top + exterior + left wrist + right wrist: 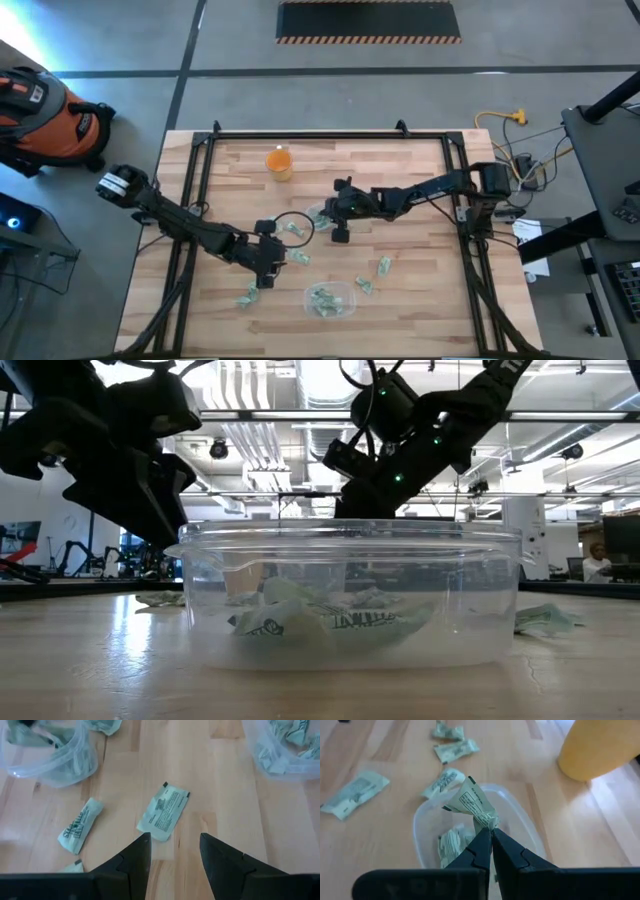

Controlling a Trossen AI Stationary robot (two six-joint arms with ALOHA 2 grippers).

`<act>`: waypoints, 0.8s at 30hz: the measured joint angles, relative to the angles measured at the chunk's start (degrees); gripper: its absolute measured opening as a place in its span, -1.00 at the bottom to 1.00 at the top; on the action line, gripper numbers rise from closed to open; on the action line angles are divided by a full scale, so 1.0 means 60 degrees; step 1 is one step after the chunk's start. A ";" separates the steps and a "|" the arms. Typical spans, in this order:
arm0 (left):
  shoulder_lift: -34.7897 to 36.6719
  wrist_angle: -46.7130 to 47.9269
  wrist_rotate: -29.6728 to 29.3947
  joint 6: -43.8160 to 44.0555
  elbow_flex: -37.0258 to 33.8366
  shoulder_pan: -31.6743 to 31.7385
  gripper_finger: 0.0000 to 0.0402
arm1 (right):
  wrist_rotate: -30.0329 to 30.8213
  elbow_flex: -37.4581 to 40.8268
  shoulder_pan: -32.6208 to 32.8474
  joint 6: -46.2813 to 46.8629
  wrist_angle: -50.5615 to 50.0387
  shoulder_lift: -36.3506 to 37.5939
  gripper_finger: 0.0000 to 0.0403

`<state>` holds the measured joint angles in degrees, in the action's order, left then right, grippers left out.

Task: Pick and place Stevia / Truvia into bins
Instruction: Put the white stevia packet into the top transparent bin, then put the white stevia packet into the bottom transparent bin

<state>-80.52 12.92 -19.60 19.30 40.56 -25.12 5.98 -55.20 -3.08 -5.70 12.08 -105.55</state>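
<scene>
Pale green-and-white paper, a single sachet [471, 803], is sitting pinched by one corner between the closed fingers of the right claw [491, 834]. The sachet is standing up from the fingertips, directly over the small round cup [520, 827], which is already holding a few sachets. In the high view the right claw [338, 215] is hanging just above that cup [322, 216], near the middle of the wooden tabletop [420, 300].

The left claw [172, 845] is hovering with its fingers parted and gripping nothing. A flat sachet [164, 811] is lying on the tabletop just ahead of the gap between the fingertips, not touching them. A second sachet [80, 825] is lying off to one side of it. In the high view the left claw [268, 262] is positioned toward the front left of the tabletop.

The larger tub [329, 299] is sitting at the front centre, containing several crumpled sachets. Loose sachets [383, 266] are lying scattered around it. An orange cup [279, 162] is standing near the far edge.
</scene>
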 joint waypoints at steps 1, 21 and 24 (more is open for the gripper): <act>0.0001 0.0002 -0.0002 -0.0001 0.0002 0.0001 -0.24 | 0.0001 -0.0057 -0.0007 0.0052 -0.0111 -0.0002 -0.96; 0.0013 0.0018 -0.0039 -0.0016 -0.0012 -0.0001 -0.24 | 0.0350 -0.0117 -0.0122 0.0431 -0.0980 0.0195 -0.50; 0.0013 0.0020 -0.0039 -0.0016 -0.0012 -0.0003 -0.24 | 0.0350 -0.0117 -0.0119 0.0401 -0.0976 0.0195 -0.40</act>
<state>-80.44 13.04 -19.84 19.20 40.49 -25.14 8.08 -55.90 -3.79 -3.29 6.22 -104.38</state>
